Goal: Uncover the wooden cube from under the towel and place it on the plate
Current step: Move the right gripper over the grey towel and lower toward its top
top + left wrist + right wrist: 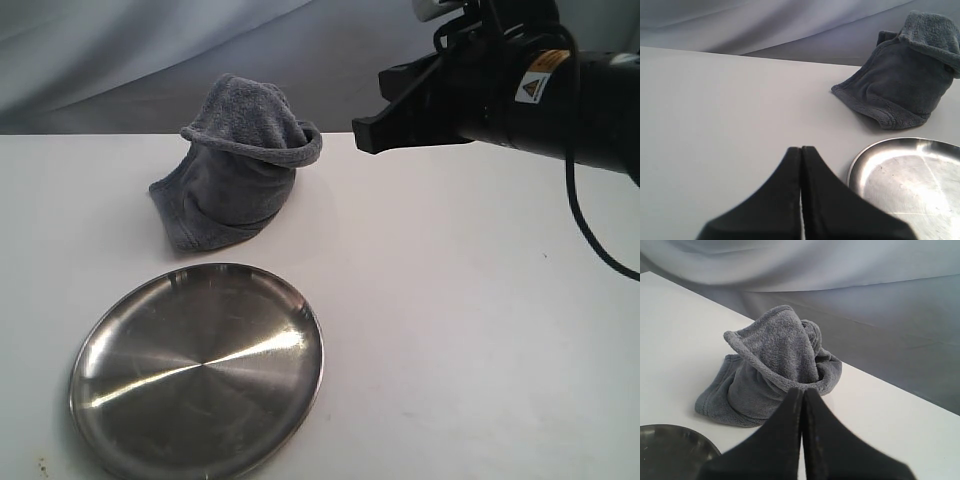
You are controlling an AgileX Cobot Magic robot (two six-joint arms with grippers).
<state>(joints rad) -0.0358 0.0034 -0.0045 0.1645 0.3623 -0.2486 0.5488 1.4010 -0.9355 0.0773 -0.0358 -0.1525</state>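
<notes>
A dark grey-blue towel (235, 175) stands heaped on the white table, draped over a hidden shape; the wooden cube is hidden. The round steel plate (197, 370) lies in front of the towel, with nothing on it. My right gripper (362, 135) hangs in the air just right of the towel's top fold, shut and holding nothing. In the right wrist view the gripper's (802, 390) tips point at the towel (772, 365). My left gripper (801, 148) is shut, low over the table beside the plate (910, 182), with the towel (900, 80) farther off. It is out of the exterior view.
The white table (470, 330) ends at a back edge just behind the towel. A grey cloth backdrop (150, 50) hangs beyond it. The right arm's black cable (590, 240) loops down at the right.
</notes>
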